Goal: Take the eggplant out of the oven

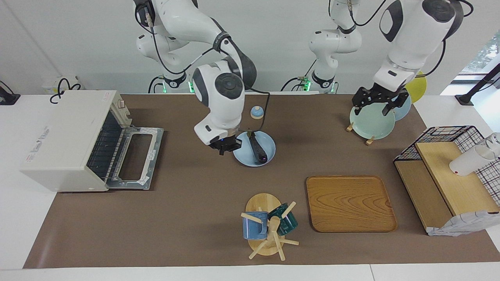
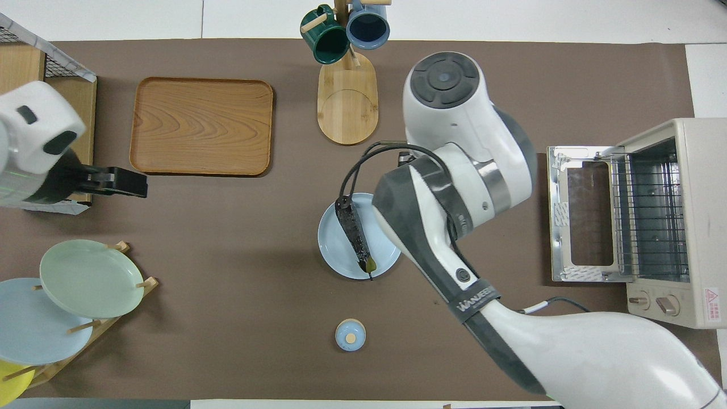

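Observation:
The eggplant (image 1: 258, 148) (image 2: 352, 230) is slim and dark purple and lies on a light blue plate (image 1: 244, 157) (image 2: 335, 250) mid-table. The cream-white oven (image 1: 62, 136) (image 2: 698, 187) stands at the right arm's end. Its door (image 1: 136, 156) (image 2: 579, 213) is folded down and its wire rack is bare. My right gripper (image 1: 225, 146) hangs low beside the plate, toward the oven, with nothing visible in it. In the overhead view the arm hides it. My left gripper (image 1: 375, 104) (image 2: 133, 183) moves open, high above the table between the plate rack and the wooden tray.
A plate rack (image 1: 371, 121) (image 2: 85, 278) and a wire basket shelf (image 1: 449, 171) with a white cup (image 1: 466, 162) stand at the left arm's end. A wooden tray (image 1: 349, 203) (image 2: 201, 125) and a mug tree (image 1: 267, 226) (image 2: 346, 96) lie farther out. A small blue lid (image 1: 256, 112) (image 2: 350, 335) sits nearer the robots.

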Tool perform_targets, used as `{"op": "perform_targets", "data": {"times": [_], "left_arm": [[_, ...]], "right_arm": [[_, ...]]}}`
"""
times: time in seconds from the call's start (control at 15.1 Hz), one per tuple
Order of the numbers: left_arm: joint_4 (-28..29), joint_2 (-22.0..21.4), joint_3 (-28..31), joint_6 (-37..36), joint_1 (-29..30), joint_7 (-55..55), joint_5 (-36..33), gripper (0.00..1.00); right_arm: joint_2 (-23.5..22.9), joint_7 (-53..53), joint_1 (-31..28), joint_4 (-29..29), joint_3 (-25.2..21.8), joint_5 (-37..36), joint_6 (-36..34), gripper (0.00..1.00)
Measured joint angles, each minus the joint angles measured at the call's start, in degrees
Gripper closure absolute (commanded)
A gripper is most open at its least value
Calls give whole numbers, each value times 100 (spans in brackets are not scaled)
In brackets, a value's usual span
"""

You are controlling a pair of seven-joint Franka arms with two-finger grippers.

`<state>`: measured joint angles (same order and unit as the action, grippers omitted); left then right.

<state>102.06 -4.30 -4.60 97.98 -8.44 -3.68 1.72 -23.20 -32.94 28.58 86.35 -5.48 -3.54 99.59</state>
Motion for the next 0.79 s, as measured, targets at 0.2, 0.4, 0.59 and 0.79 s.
{"op": "perform_targets", "data": {"times": [0.2, 0.4, 0.59, 0.79], "left_arm": [[326, 131, -37, 588, -928, -1203, 97, 0], [604, 542, -54, 1320, -1785, -2838, 105, 0], [679, 1204, -53, 2120, -2427, -4625, 106, 0], [888, 1657, -48, 2901, -2822, -6233, 106, 0]], "right_arm": [[297, 106, -372, 940, 0, -295, 309, 100], [505, 363, -673, 1862, 0, -667, 1138, 100], [711, 723, -965, 2776, 3, -1169, 1989, 100], [842, 1272, -1343, 3211, 3, -1321, 2333, 100]]}}
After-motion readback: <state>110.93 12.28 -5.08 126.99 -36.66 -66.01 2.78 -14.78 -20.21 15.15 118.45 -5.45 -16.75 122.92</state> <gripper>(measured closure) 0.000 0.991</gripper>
